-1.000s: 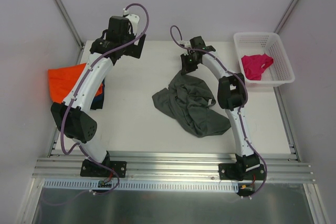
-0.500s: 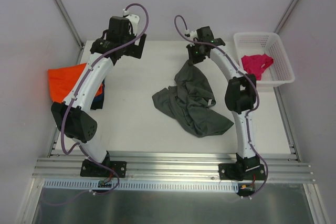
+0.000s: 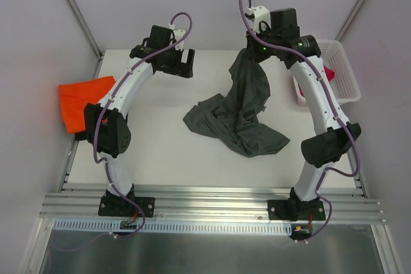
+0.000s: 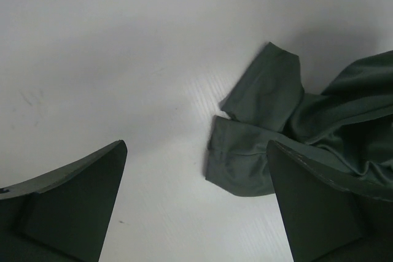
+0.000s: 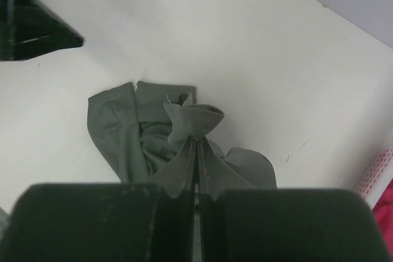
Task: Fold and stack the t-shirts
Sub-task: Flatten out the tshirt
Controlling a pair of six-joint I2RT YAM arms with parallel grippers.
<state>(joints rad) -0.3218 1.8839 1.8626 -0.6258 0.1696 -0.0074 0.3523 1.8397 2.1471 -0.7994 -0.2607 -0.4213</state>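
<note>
Dark grey t-shirt (image 3: 241, 117): frame centre, upper end hanging from right gripper (image 5: 195, 151), rest crumpled on table (image 3: 160, 145). Right gripper clamped on bunched fold. Left gripper (image 4: 195, 151) spread wide, empty. We judge cloth light, limp, non-slippery; second hold belongs on free hem, well apart from pinch.

White table (image 3: 160, 152) between plain grey walls (image 3: 212, 4) (metal rails (image 3: 212, 205) in front).

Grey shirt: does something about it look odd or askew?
Yes. The right pincer pinches one edge of the grey shirt and holds it up; the rest lies crumpled on the table, not flat.
</note>
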